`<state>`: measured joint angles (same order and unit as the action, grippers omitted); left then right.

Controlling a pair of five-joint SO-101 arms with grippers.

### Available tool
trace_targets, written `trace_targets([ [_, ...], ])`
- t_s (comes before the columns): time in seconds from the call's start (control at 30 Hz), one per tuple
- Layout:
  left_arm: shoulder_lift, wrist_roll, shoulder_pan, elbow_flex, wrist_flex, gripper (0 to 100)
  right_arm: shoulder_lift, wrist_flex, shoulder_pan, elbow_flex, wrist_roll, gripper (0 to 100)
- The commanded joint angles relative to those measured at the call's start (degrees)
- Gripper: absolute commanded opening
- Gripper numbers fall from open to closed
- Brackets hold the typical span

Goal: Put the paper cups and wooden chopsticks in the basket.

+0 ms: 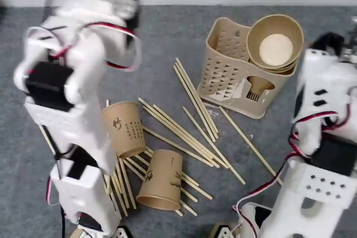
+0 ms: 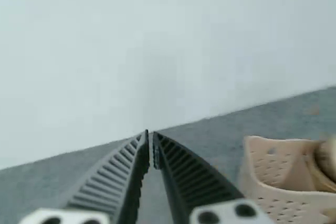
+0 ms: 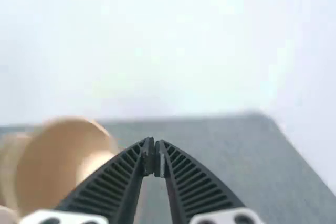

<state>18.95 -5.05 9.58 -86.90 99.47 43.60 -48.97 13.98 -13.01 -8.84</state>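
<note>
Grey, felt-like counter [image 1: 167,32] with a pale wall [image 2: 157,51] behind it. In its own wrist view the left claw [image 2: 151,145] has its ribbed black fingers pressed tip to tip, empty, lifted off the surface and aimed toward the wall. Close beside it is a perforated corner of the beige basket [image 2: 273,182]. The right claw [image 3: 154,158] is the same: jaws closed on nothing, held above the counter, with the round tan side of the stacked cups [image 3: 58,161] blurred right next to it.

The wrist views settle how the claws stand; the high view gives the layout. There, the basket [image 1: 234,71] sits upper right of centre, and the stacked cups [image 1: 275,45] nest in its right-hand compartment, mouths up.

Two loose paper cups are out on the counter. One [image 1: 124,128] is left of centre, the other [image 1: 162,180] at lower centre, and both look to be on their sides.

The wooden chopsticks [image 1: 184,132] fan across the middle of the frame. Some run under the loose cups, a few reach the basket's left foot, and one lone stick runs from below the basket toward the lower right.

The left arm [image 1: 72,110] bulks down the left side of the frame, covering the left cup's edge and several stick ends. The right arm [image 1: 323,137] stands at the right edge, just beside the basket.
</note>
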Motion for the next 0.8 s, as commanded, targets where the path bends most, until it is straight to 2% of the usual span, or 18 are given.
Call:
trace_targets([
  [0.0, -1.14, -0.7, -4.57, 1.01, 1.23, 1, -3.21, 5.58, -4.09, 0.62, 0.0, 0.9],
  [0.3, -1.14, -0.79, -5.45, 1.1, 1.23, 1, -18.51, 17.36, -4.7, 0.7, 0.0, 0.9],
  [0.53, -1.23, -0.79, -5.8, 0.92, 1.23, 1, -24.04, 18.24, -4.62, 0.79, -0.09, 0.9],
  [0.77, -3.69, -0.79, -5.8, 1.19, 1.23, 1, -19.47, 16.13, -4.7, 0.7, -0.09, 0.9],
])
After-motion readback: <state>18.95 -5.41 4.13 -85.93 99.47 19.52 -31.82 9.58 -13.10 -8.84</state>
